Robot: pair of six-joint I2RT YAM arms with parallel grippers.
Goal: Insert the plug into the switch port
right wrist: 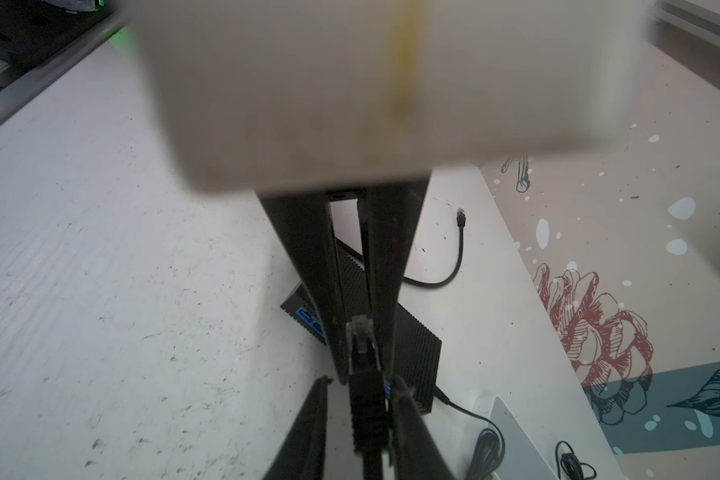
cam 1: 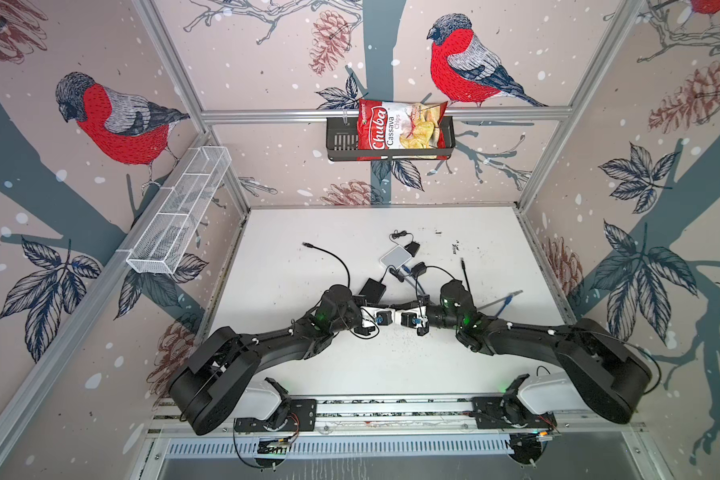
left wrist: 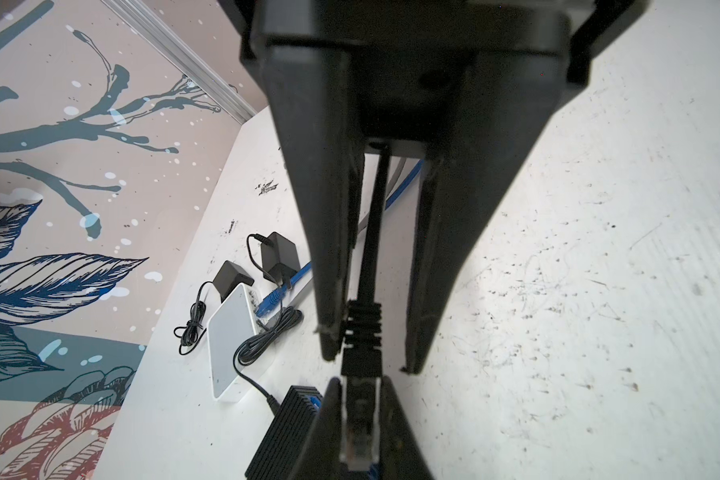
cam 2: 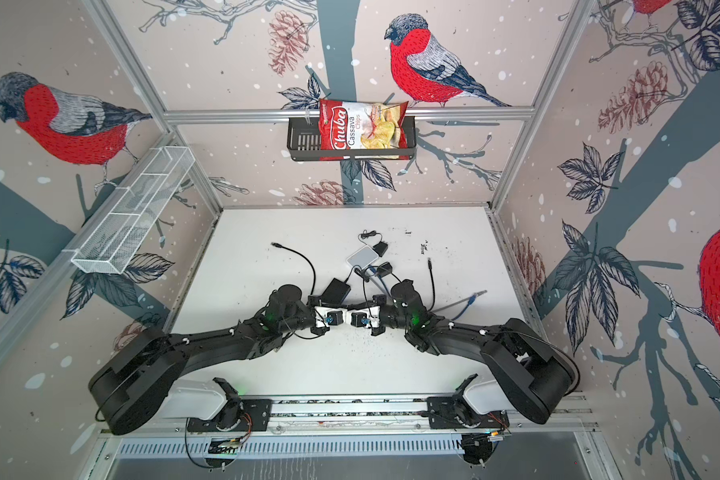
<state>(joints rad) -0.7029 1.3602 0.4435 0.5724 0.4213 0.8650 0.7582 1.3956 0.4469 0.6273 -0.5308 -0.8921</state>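
My left gripper (left wrist: 360,432) is shut on the clear plug (left wrist: 358,419) of a black cable (left wrist: 371,232). It holds the plug above the table, just in front of the black ribbed switch (left wrist: 283,432), whose blue ports (right wrist: 306,318) face the table's front. My right gripper (right wrist: 362,399) reaches in from the opposite side. Its fingers (right wrist: 316,415) straddle the plug's black ribbed boot (right wrist: 366,411), with a gap showing on one side. In both top views the two grippers meet tip to tip (cam 1: 393,311) (cam 2: 347,312) near the switch (cam 1: 373,289) (cam 2: 335,289).
A white flat box (cam 1: 395,256) lies behind the switch with two black power adapters (cam 1: 412,248) and coiled leads. A blue cable (cam 1: 512,297) and two loose black cables (cam 1: 308,246) (cam 1: 463,266) lie on the table. A wire shelf (cam 1: 175,216) hangs on the left wall.
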